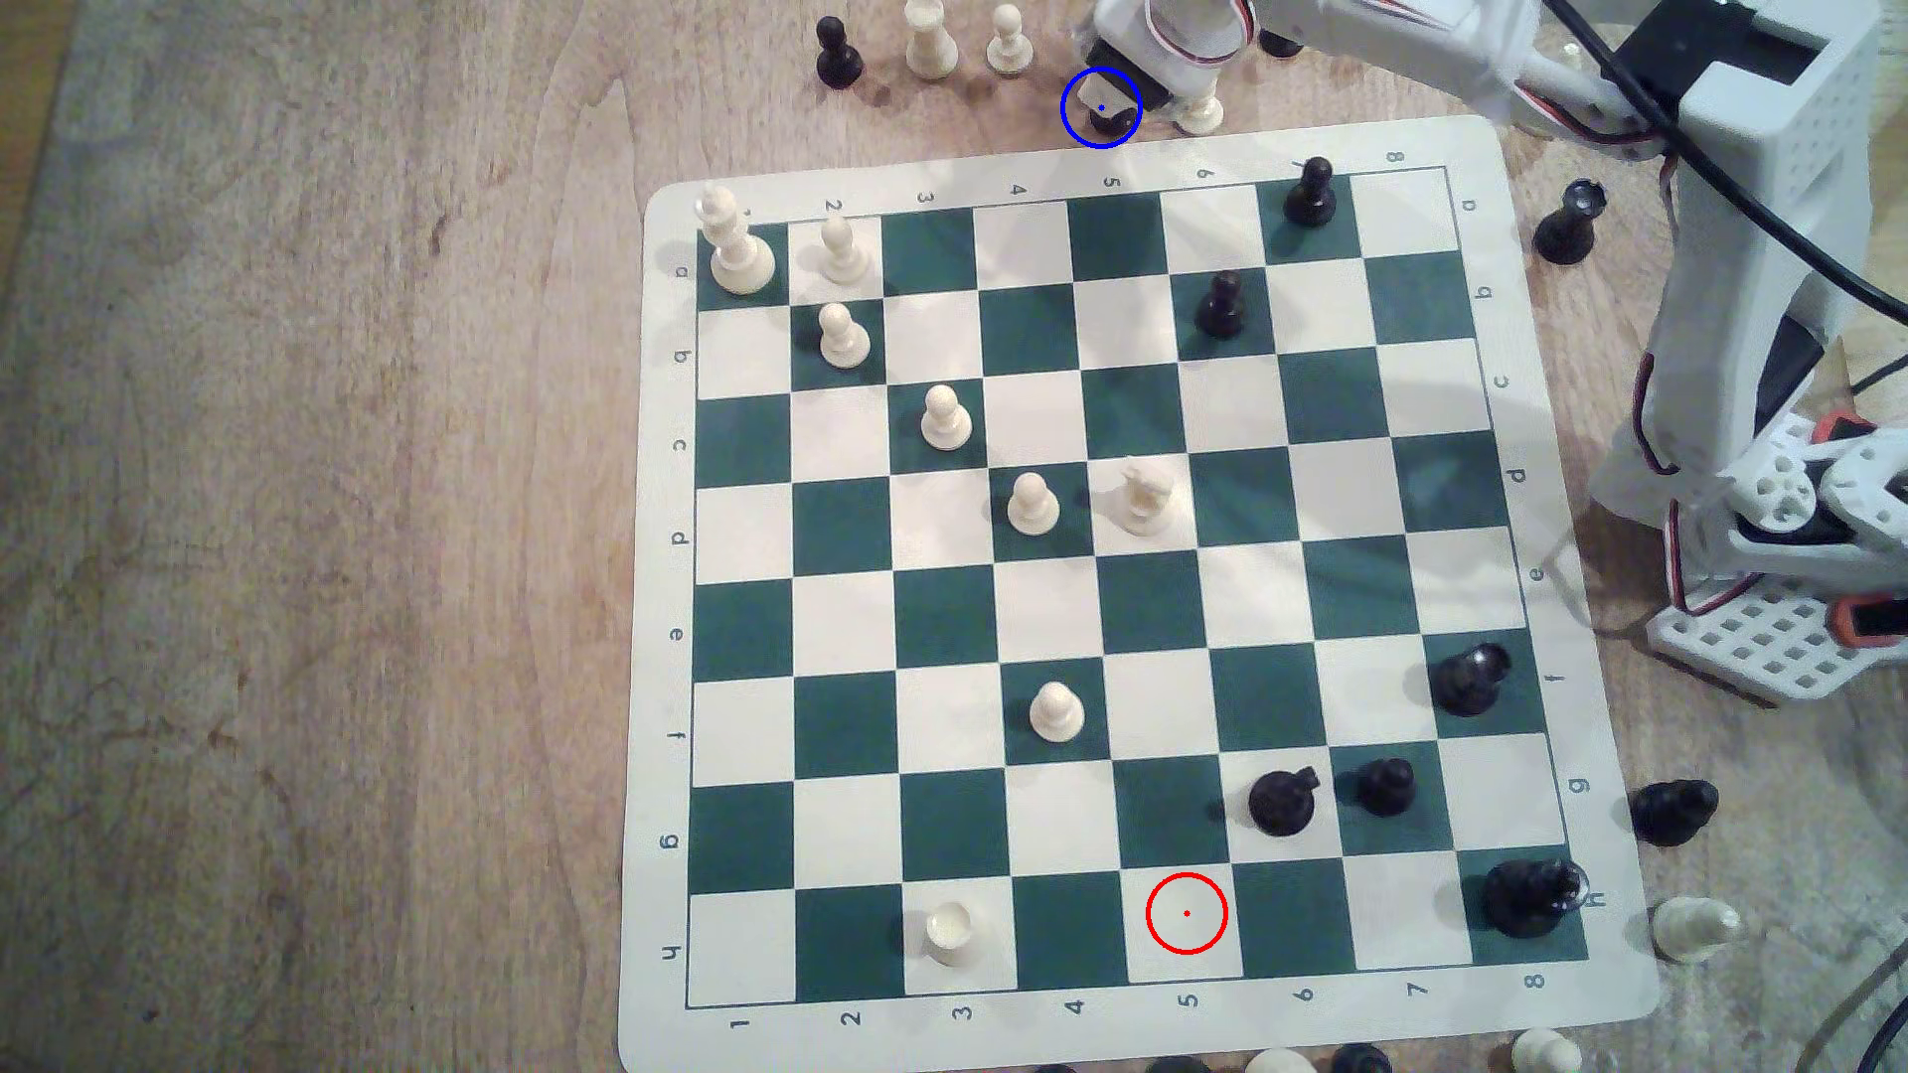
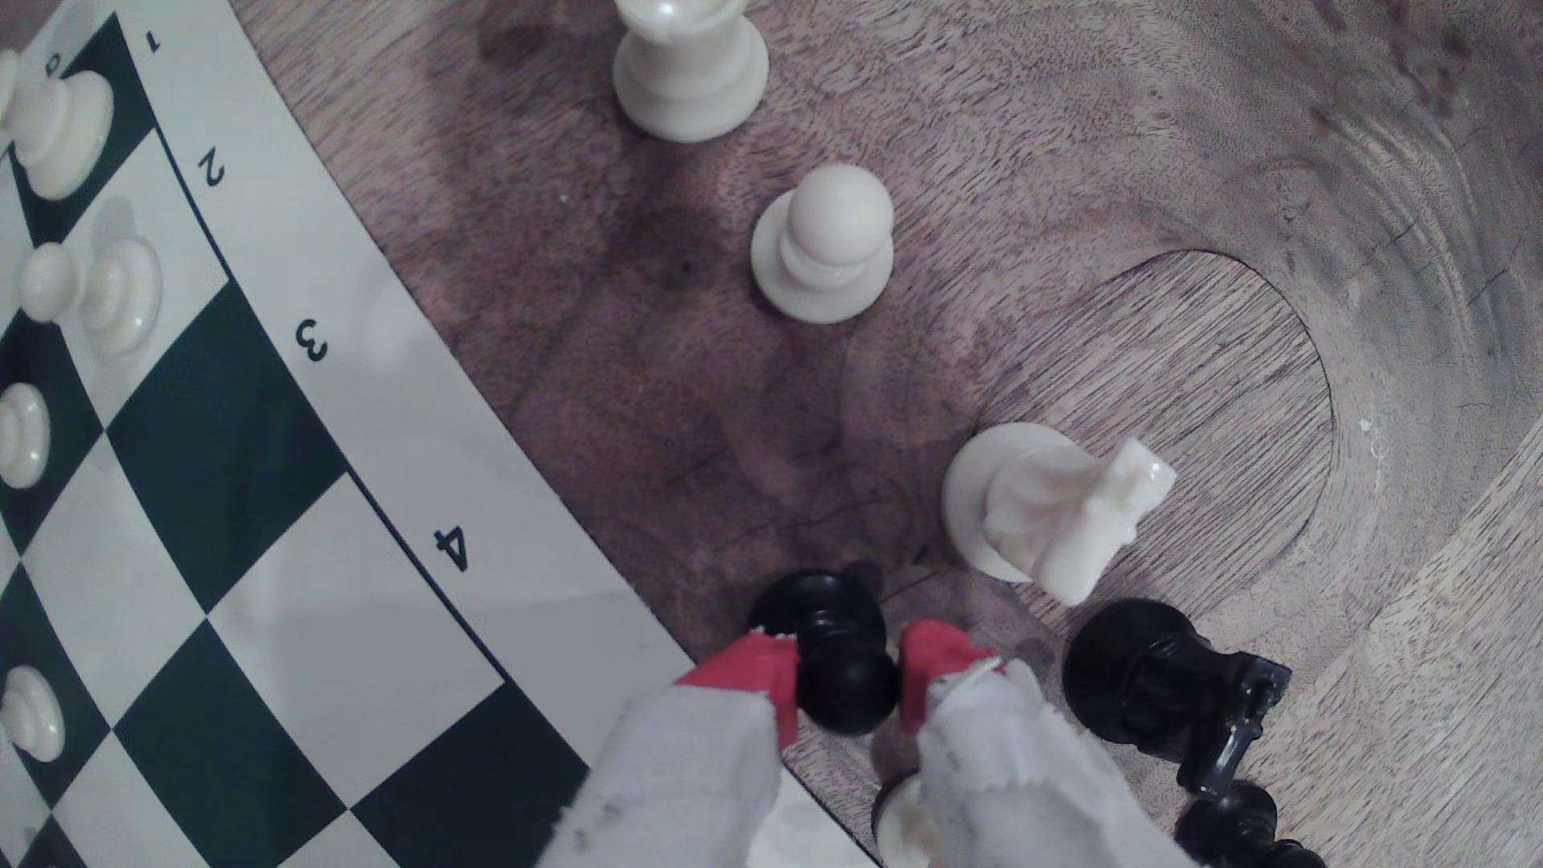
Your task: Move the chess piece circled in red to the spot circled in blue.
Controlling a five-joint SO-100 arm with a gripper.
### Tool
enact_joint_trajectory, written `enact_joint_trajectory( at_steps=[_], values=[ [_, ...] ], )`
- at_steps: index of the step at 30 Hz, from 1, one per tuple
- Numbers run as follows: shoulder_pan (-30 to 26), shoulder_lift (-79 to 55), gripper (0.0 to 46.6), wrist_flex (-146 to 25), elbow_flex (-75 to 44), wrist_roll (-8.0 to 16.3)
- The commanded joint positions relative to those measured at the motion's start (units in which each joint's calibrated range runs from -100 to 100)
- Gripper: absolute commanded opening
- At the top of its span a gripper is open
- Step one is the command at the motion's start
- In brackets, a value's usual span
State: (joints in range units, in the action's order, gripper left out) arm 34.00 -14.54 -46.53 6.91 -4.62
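Gripping the black pawn (image 2: 839,659) by its neck, the gripper (image 2: 843,680) has both red fingertips (image 2: 756,668) closed against it. Pawn stands on the wooden table (image 1: 310,516) inside the blue ring (image 1: 1101,107), just beyond the chessboard (image 1: 1115,598)'s numbered edge near file 5. A white knight (image 2: 1056,509) stands upright close by, farther from the chessboard.

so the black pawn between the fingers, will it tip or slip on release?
Probably slippery: the black pawn looks glossy, hard plastic. The gripper brackets its narrow neck and head, so it could twist. The flared base should steady it on the wood, though it looks light and easily knocked.

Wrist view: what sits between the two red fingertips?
The black pawn: its head sits between the gripper's red fingertips, its base over bare wood.
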Motion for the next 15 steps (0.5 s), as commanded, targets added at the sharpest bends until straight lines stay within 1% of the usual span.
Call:
enact_joint_trajectory(
  at_steps=[1, 4, 7, 15],
  values=[
    [-0.2, 0.9, 0.6, 0.8, -3.1, 0.0],
    [-0.4, 0.7, 1.6, 0.9, -3.1, 0.0],
    [-0.4, 0.7, 5.4, 1.2, -3.4, 0.2],
    [-0.8, 1.0, 8.3, 1.2, -3.1, 0.3]
  ],
)
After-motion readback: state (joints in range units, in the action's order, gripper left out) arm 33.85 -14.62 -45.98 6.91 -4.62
